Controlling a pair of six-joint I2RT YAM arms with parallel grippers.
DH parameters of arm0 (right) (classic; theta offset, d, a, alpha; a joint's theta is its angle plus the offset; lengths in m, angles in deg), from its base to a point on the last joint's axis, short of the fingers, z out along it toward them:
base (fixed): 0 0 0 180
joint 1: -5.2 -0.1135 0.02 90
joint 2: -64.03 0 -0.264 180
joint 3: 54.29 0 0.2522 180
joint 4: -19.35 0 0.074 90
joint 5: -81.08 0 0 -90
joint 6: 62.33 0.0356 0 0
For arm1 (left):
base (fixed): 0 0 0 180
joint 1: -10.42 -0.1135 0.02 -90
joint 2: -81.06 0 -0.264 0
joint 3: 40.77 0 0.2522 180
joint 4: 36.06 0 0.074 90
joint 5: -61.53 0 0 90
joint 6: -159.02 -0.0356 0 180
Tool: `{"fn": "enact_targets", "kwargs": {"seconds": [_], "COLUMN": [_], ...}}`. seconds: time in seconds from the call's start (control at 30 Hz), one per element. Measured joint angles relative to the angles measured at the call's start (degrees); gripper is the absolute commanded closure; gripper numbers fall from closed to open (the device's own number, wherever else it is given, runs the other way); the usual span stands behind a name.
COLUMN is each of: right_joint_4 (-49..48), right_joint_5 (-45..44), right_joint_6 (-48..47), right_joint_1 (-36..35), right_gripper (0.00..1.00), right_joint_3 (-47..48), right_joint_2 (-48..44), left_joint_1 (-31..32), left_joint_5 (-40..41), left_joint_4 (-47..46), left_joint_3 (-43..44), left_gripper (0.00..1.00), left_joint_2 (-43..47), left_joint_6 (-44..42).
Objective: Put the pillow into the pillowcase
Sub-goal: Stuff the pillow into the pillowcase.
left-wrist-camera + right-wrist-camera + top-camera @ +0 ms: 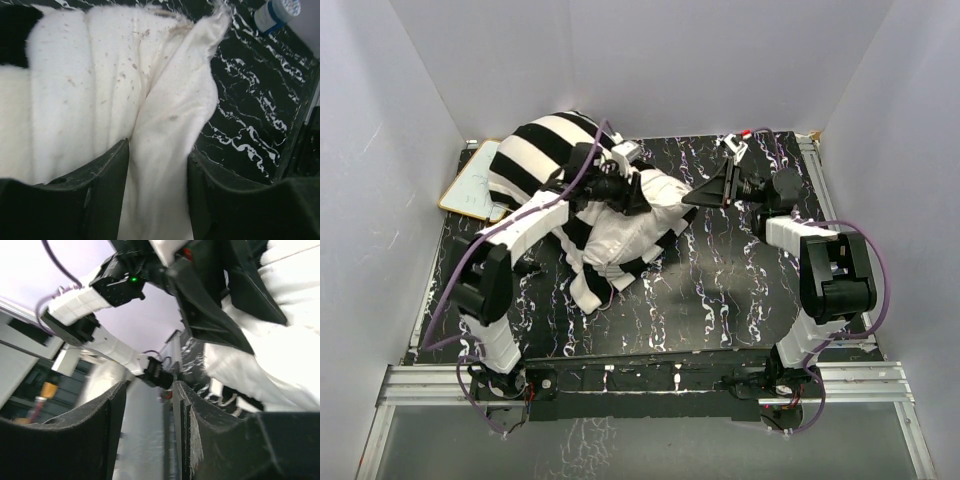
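The striped pillowcase [542, 150] is bunched over the far left end of the white pillow [625, 232], and more striped cloth trails along the pillow's near edge. My left gripper [632, 194] rests on the pillow's top. Its jaws stand apart in the left wrist view [159, 150], with a loose fold of white pillow fabric [150, 100] lying between them. My right gripper [698, 196] hovers just right of the pillow, pointing at it. It is open [150, 386] with nothing between its fingers. The pillow [295, 345] and the left gripper [215, 305] show in the right wrist view.
A small whiteboard [475, 188] lies at the far left, partly under the pillowcase. The table is black and marbled. White walls enclose the table on three sides.
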Motion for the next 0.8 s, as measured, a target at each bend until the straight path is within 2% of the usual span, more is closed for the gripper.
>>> {"fn": "enact_targets", "kwargs": {"seconds": [0.03,0.07,0.27,0.4,0.47,0.5,0.6,0.63,0.67,0.7,0.73,0.77,0.8], "right_joint_4": [2.14,4.72,26.58,36.72,39.26,40.02,40.83,40.85,40.7,40.57,40.24,39.78,39.41], "right_joint_5": [0.74,1.22,2.4,1.33,0.37,0.07,-1.22,-1.51,-1.7,-1.95,-2.23,-2.4,-2.62], "right_joint_6": [2.47,4.35,11.98,15.04,17.42,18.51,22.69,23.8,24.65,25.38,26.14,26.71,27.32], "right_joint_1": [0.04,0.02,-0.17,-0.31,-0.55,-0.63,-0.81,-0.9,-0.92,-0.98,-1.03,-1.05,-1.05], "right_gripper": [0.83,0.91,0.92,0.92,0.9,0.86,0.63,0.61,0.63,0.71,0.86,0.91,0.92], "right_joint_3": [1.2,2.49,11.19,13.31,13.64,13.75,13.94,13.97,13.99,14.03,14.05,14.05,14.05], "right_joint_2": [0.0,0.0,-0.37,-1.99,-2.49,-2.58,-2.58,-2.58,-2.58,-2.58,-2.58,-2.58,-2.58], "left_joint_1": [-0.2,-0.48,-2.75,-3.21,-3.21,-3.21,-3.21,-3.21,-3.21,-3.21,-3.21,-3.21,-3.21], "left_joint_5": [0.0,0.09,1.11,2.82,3.72,4.11,4.96,5.18,5.44,5.66,5.99,6.19,6.56], "left_joint_4": [0.0,0.07,-1.16,-1.51,-1.33,-1.14,-0.5,-0.11,0.04,0.31,0.39,0.66,0.92], "left_joint_3": [-0.7,-1.09,-3.91,-9.35,-11.26,-11.93,-13.94,-14.53,-15.04,-15.72,-16.46,-17.29,-18.12], "left_gripper": [0.53,0.53,0.53,0.51,0.5,0.5,0.5,0.5,0.5,0.5,0.5,0.5,0.5], "left_joint_2": [2.29,4.22,15.93,23.15,25.68,26.71,29.97,30.97,31.76,32.68,33.48,34.38,35.19], "left_joint_6": [1.73,3.21,12.98,18.71,20.81,21.59,23.56,24.02,24.28,24.55,24.76,24.96,25.07]}}
